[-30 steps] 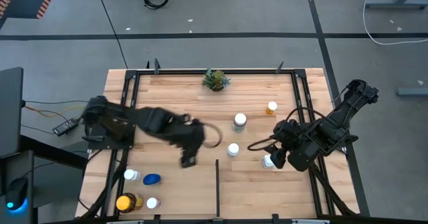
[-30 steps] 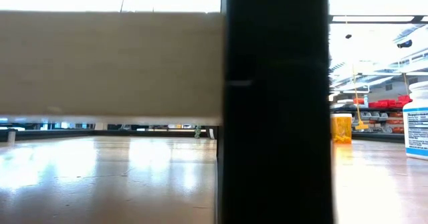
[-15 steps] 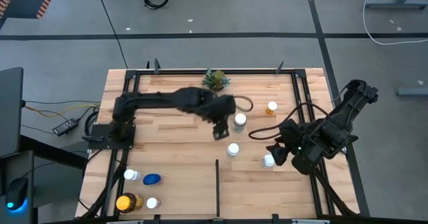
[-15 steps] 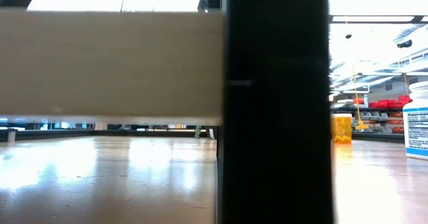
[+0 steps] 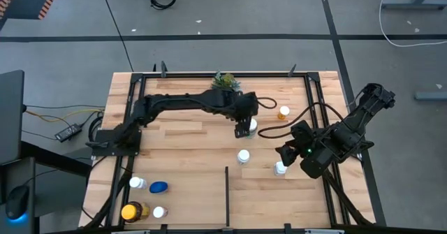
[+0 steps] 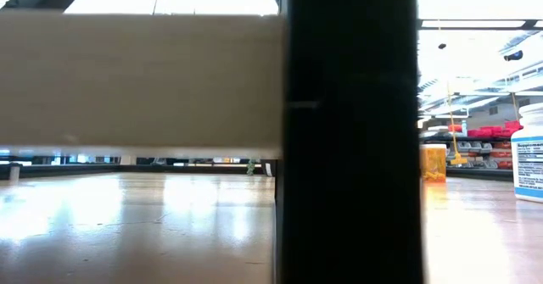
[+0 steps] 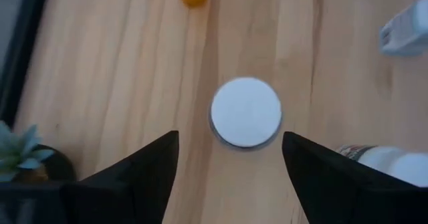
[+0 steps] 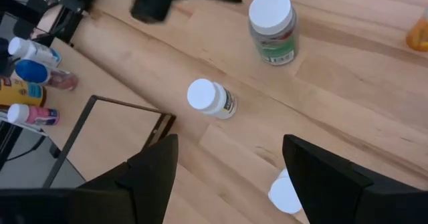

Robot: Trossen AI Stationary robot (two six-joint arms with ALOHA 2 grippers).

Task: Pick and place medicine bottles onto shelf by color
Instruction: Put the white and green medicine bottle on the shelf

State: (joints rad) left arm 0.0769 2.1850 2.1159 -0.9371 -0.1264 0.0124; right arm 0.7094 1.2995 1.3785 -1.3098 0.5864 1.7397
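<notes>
The left pincer (image 5: 243, 127) hangs spread above and just to the left of a white-capped round bottle with a green label (image 5: 250, 127) on the light-wood bench (image 5: 181, 150), fingers not yet around its cap, evidently lining up a grasp. The right pincer (image 5: 285, 157), also spread, waits above a small white-capped bottle (image 5: 280, 168).

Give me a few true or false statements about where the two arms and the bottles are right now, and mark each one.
1. The left gripper hovers open over a white-capped bottle. True.
2. The right gripper grips the orange bottle. False: its jaws are open and empty; the orange bottle stands apart.
3. The blue bottle lies on the right half of the shelf. False: it lies front left.
4. The potted plant sits at the far edge. True.
</notes>
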